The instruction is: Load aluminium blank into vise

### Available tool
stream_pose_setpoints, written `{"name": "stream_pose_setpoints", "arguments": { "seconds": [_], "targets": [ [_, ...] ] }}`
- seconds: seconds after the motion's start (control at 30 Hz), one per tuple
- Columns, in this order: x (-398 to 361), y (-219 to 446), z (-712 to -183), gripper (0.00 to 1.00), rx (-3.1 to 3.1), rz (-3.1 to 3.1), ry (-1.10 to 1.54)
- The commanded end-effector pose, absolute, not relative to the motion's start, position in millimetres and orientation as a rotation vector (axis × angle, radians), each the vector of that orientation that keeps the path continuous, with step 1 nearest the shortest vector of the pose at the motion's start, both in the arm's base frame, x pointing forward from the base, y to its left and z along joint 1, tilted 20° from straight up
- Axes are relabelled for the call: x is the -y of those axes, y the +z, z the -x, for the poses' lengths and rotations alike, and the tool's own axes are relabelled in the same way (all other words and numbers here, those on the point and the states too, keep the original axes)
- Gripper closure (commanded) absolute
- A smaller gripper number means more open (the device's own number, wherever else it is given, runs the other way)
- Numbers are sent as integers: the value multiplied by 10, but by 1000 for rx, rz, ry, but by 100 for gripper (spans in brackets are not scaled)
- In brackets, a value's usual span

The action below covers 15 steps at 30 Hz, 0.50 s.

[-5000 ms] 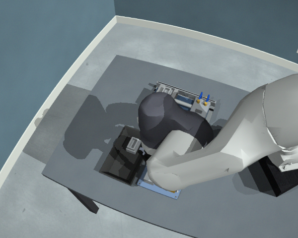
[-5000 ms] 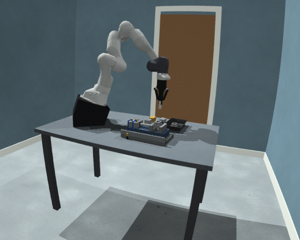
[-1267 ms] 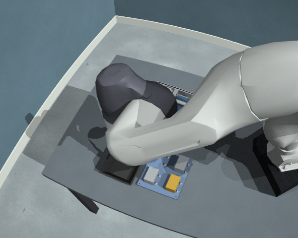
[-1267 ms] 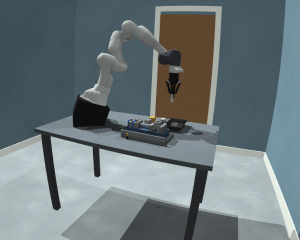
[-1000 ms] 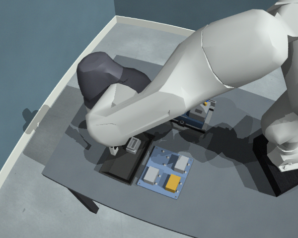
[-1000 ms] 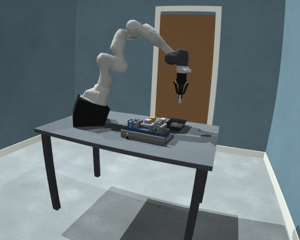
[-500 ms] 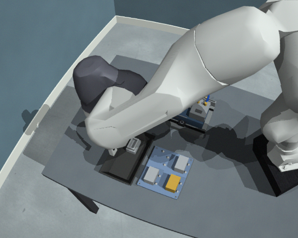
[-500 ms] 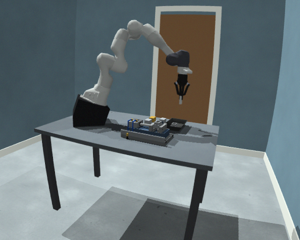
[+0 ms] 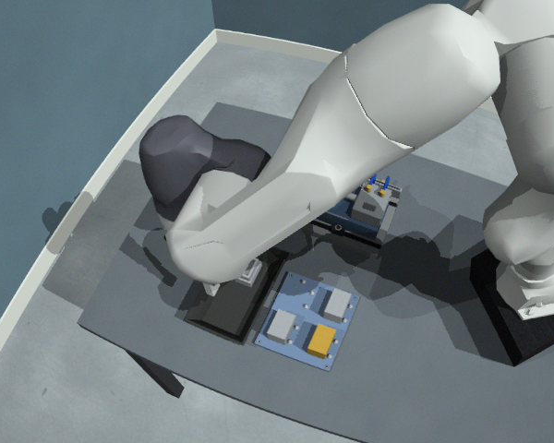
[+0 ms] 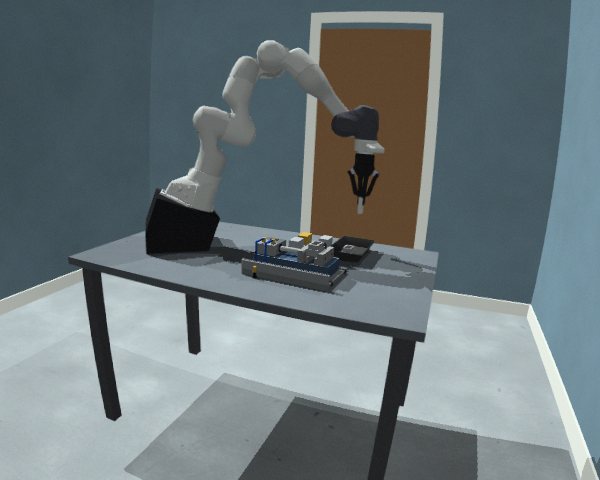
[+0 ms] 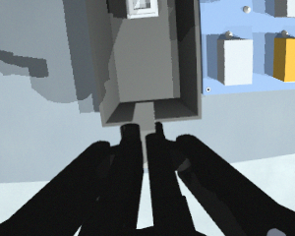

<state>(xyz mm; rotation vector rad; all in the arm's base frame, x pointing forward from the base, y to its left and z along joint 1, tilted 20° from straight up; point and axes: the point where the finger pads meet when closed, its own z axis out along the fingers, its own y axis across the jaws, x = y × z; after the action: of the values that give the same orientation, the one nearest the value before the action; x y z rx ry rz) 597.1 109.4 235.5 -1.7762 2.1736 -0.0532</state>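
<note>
My gripper [image 10: 360, 206] [image 11: 146, 116] is closed on a light grey part, high above the near end of the outfeed tray [image 9: 229, 309] [image 10: 353, 240] [image 11: 145, 74]; the arm mostly hides it in the top view. A finished part [image 9: 251, 271] [image 10: 348, 248] [image 11: 142, 7] lies pocket up at the tray's far end. The infeed plate [image 9: 286, 295] [image 11: 213, 25] carries two aluminium blanks, one [image 9: 281, 326] [image 11: 237, 61] nearer the tray and another [image 9: 337, 305] [image 11: 288, 7], and a brass blank [image 9: 321, 341] [image 10: 304, 237] [image 11: 291, 59]. The vise [image 10: 290, 263] appears to hold a pocketed part [image 10: 318, 245]; its seating is unclear.
The vise's hosed jaw block [image 9: 368, 205] [image 10: 269, 246] stands beyond the plate. Small pins [image 9: 306, 305] [image 11: 246, 9] rise from the plate. The arm covers much of the vise in the top view. The tray stands close beside the plate.
</note>
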Motion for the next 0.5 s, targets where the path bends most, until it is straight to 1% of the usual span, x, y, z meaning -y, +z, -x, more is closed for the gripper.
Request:
{"name": "stream_pose_setpoints", "arguments": {
  "seconds": [0.0, 0.47],
  "targets": [
    [-1078, 2303, -6028, 100, -2196, 1743, -67],
    [-1114, 2107, -6090, 100, -2196, 1743, -67]
  ]
}}
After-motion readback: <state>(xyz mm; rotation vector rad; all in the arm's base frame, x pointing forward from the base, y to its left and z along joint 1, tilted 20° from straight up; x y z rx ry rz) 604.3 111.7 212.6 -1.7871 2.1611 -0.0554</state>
